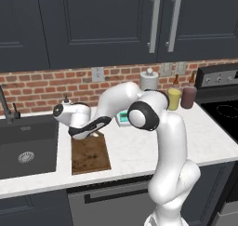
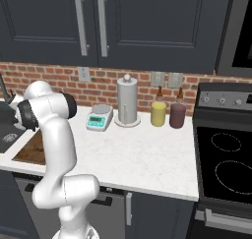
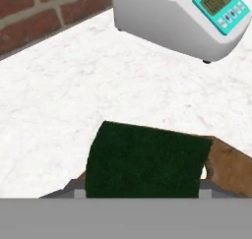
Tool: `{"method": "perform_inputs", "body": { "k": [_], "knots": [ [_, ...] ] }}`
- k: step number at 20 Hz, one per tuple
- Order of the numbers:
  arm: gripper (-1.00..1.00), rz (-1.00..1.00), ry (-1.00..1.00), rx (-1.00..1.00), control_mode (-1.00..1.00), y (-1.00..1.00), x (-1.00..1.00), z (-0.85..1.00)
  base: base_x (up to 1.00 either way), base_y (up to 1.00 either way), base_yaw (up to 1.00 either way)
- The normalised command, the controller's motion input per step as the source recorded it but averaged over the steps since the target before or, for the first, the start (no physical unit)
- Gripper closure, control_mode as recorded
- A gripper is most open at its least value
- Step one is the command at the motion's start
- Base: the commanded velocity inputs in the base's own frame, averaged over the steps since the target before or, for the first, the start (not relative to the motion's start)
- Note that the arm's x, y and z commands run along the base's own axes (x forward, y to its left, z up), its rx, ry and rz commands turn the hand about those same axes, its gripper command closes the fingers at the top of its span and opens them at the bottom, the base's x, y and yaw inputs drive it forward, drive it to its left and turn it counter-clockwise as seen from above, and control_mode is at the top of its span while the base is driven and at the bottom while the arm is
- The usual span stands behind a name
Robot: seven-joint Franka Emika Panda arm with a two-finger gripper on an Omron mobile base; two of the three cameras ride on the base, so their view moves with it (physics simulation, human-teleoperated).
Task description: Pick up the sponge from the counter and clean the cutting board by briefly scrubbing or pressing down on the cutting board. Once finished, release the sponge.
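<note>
Holding the sponge [image 3: 145, 159]: in the hand view its dark green top sits low centre, between the two grey finger stubs at the bottom edge, so the gripper [image 3: 142, 191] is pinched on it. Fingertips themselves are mostly hidden behind the sponge.

Brown board [image 3: 231, 166] shows at the lower right of the hand view, right beside the sponge; can't tell whether the sponge is pressed onto it or just above. White veined counter [image 3: 74, 95] takes up the middle of that frame. White scale [image 3: 172, 16] with a teal display is at upper right, brick wall [image 3: 34, 12] at upper left.

Left base view: arm bends over to the left of centre, hand [image 1: 86, 127] low over the far end of the board [image 1: 90, 155], which lies left of centre on the counter [image 1: 139, 146], just beside the dark sink [image 1: 28, 146] at the left edge. Sponge is hidden by the hand there. Scale [image 1: 123, 118] peeks out behind the arm's elbow. Towel holder [image 1: 148, 78], yellow jar [image 1: 174, 98] and dark red jar [image 1: 188, 97] stand at upper right by the wall, stove [image 1: 225, 106] at the right edge.

Right base view: board [image 2: 32, 147] at the left edge, partly behind the arm; scale [image 2: 100, 117] left of centre, towel holder [image 2: 127, 103] beside it.
</note>
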Motion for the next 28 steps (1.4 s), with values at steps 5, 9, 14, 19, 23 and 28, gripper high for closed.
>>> {"method": "perform_inputs", "body": {
  "k": [5, 9, 14, 19, 23, 28],
  "knots": [
    [1.00, -0.02, 0.25, -0.03, -1.00, -0.01, -0.17, 0.00, 0.00, 0.00, 0.00],
    [1.00, 0.00, 0.14, -0.07, -1.00, 0.01, -0.50, -0.04, 0.00, 0.00, 0.00],
    [1.00, 0.00, -0.08, -0.07, -1.00, 0.02, -0.73, -0.36, 0.00, 0.00, 0.00],
    [1.00, 0.00, -0.55, 0.00, -1.00, 0.00, -0.84, -0.36, 0.00, 0.00, 0.00],
    [1.00, 0.02, -0.04, -0.02, -1.00, 0.01, -0.43, -0.27, 0.00, 0.00, 0.00],
    [1.00, 0.04, 0.33, -0.08, -1.00, 0.02, -0.34, -0.10, 0.00, 0.00, 0.00]
  ]
}}
